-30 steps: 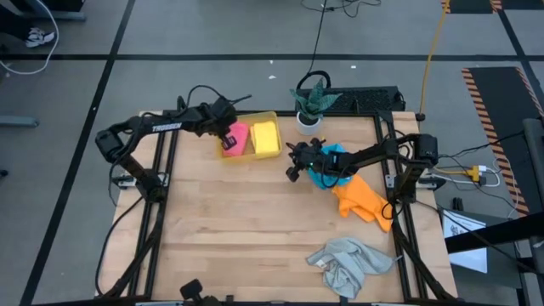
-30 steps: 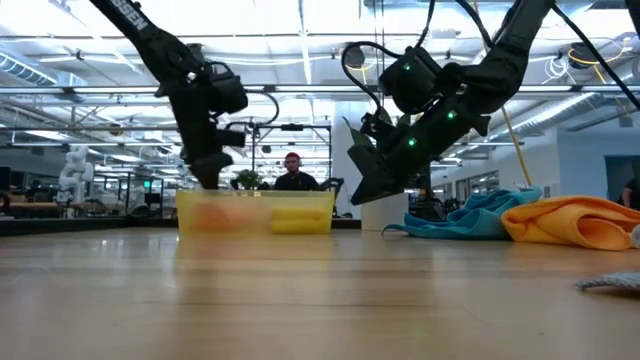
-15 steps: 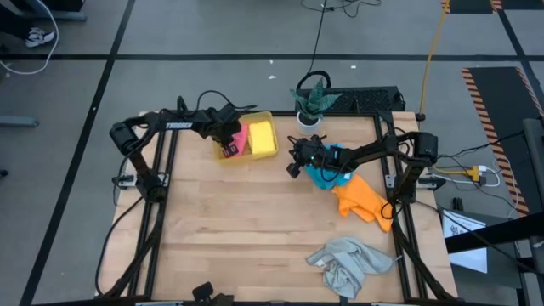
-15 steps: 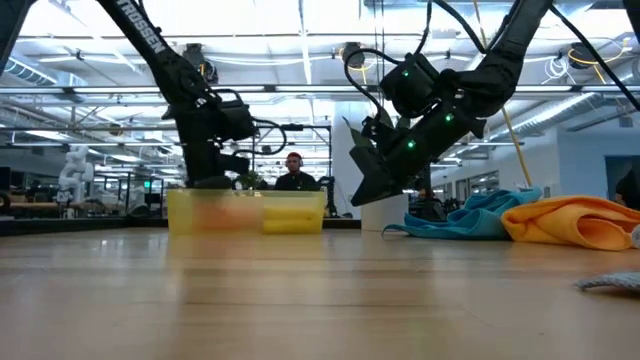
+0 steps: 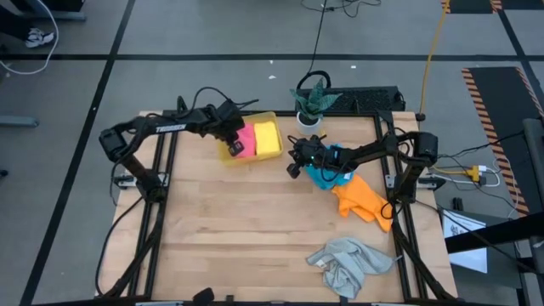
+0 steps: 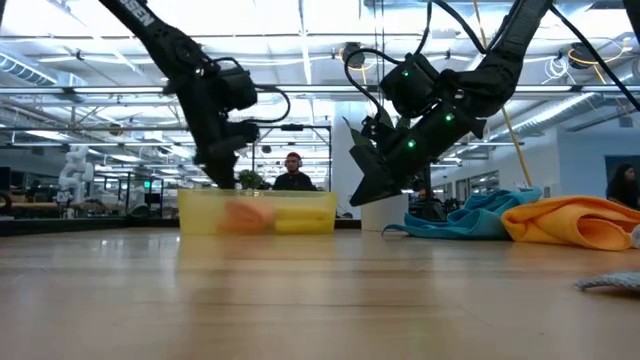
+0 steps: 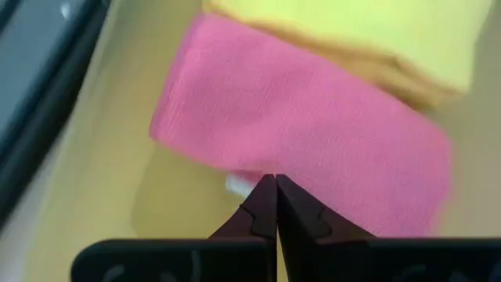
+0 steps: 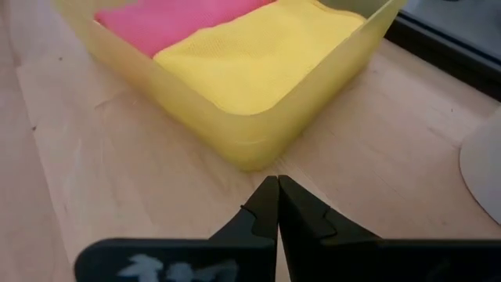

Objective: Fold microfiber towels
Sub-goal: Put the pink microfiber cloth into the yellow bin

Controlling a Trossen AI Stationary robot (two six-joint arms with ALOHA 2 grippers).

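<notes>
Your left end effector (image 5: 237,147) hangs over the yellow tray (image 5: 270,116), its fingers pressed together and holding nothing, the tips just above the pink towel (image 7: 313,141). That pink towel lies folded in the tray beside the folded yellow towel (image 5: 268,138). To the right of the tray, your right end effector (image 5: 293,169) hovers above the wooden surface (image 5: 246,221), also closed tight and empty, pointing toward the tray's corner. Further right of the tray, the blue towel (image 5: 327,174) lies crumpled under that arm, touching the orange towel (image 5: 364,198). The grey towel (image 5: 348,263) sits bunched well apart from the tray, near the surface's front edge.
</notes>
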